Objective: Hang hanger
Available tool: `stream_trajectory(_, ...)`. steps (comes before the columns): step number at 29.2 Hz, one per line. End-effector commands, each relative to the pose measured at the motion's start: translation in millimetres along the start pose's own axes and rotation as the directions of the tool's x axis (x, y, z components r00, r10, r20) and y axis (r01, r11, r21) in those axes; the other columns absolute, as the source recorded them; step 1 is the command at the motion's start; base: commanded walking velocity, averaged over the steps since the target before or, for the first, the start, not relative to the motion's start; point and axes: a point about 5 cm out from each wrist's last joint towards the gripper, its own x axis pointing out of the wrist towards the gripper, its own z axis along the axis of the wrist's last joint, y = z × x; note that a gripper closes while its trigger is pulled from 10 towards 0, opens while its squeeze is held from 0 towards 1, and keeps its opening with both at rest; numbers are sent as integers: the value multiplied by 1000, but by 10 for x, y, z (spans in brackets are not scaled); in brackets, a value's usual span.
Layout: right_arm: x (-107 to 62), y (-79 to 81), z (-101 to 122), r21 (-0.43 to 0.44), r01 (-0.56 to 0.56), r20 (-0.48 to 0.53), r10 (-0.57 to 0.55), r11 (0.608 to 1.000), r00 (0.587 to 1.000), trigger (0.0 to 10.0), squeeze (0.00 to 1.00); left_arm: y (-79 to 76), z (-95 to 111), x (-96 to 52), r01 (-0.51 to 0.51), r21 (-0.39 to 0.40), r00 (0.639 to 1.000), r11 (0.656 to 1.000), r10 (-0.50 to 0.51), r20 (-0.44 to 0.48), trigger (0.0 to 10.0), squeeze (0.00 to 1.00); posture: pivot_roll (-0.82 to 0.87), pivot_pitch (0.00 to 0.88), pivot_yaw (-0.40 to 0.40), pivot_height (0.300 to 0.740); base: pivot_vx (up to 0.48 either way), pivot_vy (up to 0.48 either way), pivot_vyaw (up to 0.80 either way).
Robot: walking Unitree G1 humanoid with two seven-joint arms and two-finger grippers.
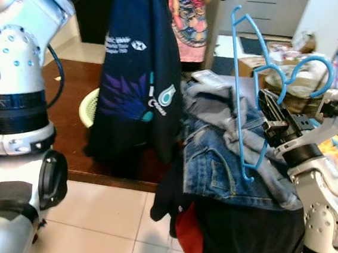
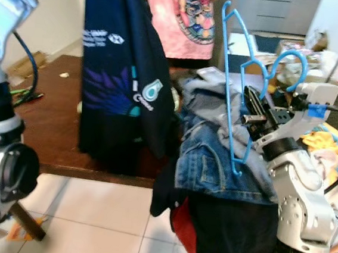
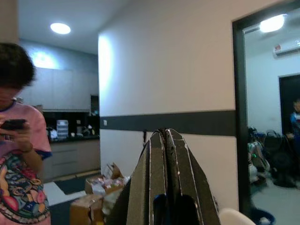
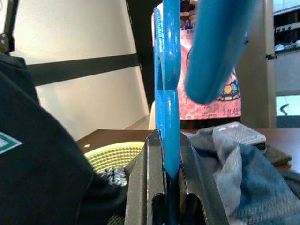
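A light blue plastic hanger [image 1: 239,79] stands upright over a heap of clothes, its hook [image 1: 309,71] curling to the right. My right gripper [image 1: 272,115] is shut on the hanger near the base of that hook; the right wrist view shows the blue bar [image 4: 169,84] clamped between both fingers [image 4: 150,178]. A navy printed T-shirt [image 1: 135,69] hangs down from above, beside my raised left arm [image 1: 21,46]. In the left wrist view the left gripper [image 3: 166,136] is shut and points at a wall, with a sliver of dark blue at the finger bases.
Jeans and grey garments [image 1: 219,161] are piled on a dark brown table [image 1: 76,93], with dark and red cloth [image 1: 188,236] drooping over its front edge. A pale green basket [image 1: 88,108] sits behind the T-shirt. A person in a pink shirt [image 1: 188,21] stands beyond the table.
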Motion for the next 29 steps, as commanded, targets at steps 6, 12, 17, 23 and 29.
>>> stream_trajectory(6,-3,44,-10,11,-12,3,12,1000,1000,10000,0,-114,-660,-150,1,-9,980,1000,-3,-200,10000,0,214,0,51,740,-104,0,0)
stream_trajectory(12,-21,44,-35,6,-6,-10,6,1000,1000,10000,0,-195,-1097,-371,-21,-32,946,999,10,-325,10000,0,212,0,53,740,0,-436,0)
stream_trajectory(17,-37,50,-74,7,-9,-25,9,1000,1000,10000,0,-387,-1338,-479,-29,-111,929,993,-14,-369,10000,0,209,0,51,740,0,-475,0)
stream_trajectory(23,-21,114,-121,16,-28,-33,28,999,999,10000,0,-496,-1374,-449,0,-156,930,988,-57,-363,10000,0,209,0,57,740,0,-480,0)
stream_trajectory(29,-31,127,-127,19,-28,-34,29,999,999,10000,0,-581,-1418,-437,18,-155,933,988,-72,-351,10000,0,203,0,59,740,0,-480,0)
